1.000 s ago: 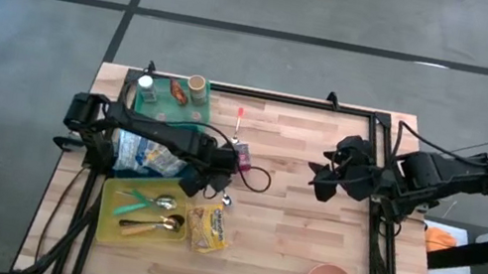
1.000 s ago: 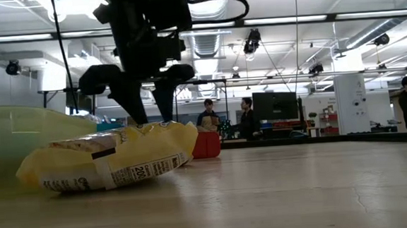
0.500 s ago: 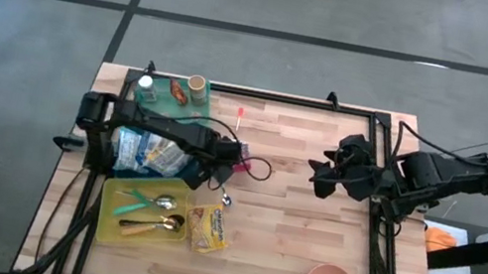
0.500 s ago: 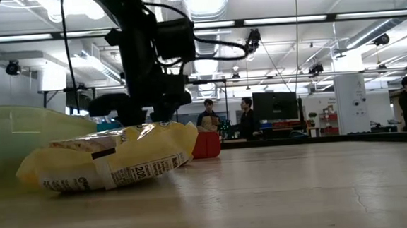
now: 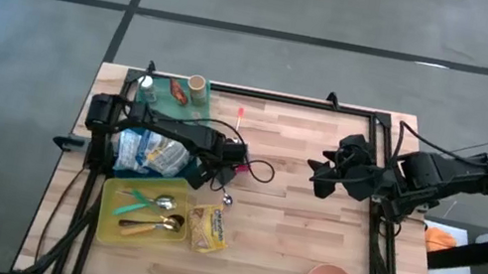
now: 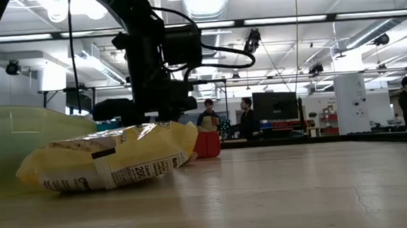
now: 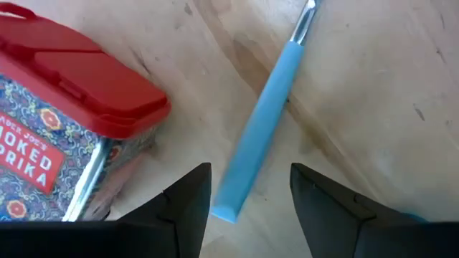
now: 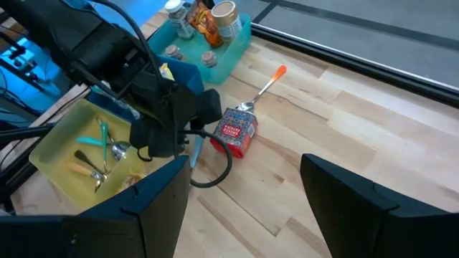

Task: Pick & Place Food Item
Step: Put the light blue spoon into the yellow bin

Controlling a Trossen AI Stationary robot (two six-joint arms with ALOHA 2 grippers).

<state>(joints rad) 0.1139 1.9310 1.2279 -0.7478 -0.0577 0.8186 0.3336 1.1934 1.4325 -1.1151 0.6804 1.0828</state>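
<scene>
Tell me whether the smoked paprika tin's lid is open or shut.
Shut. In the left wrist view the smoked paprika tin's red lid sits flat and closed; the right wrist view shows the tin lying on its side on the table.

A yellow snack bag [image 6: 111,159] lies on the wooden table [image 6: 279,194] at 9 o'clock, a red tin [image 6: 207,145] behind it, a dark arm [image 6: 151,60] above at 11 o'clock.

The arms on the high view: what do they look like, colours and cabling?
Both are dark, near-black jointed arms. The left gripper has two broad matte black fingers; a black cable loops off its wrist. The right gripper has the same black fingers.
</scene>
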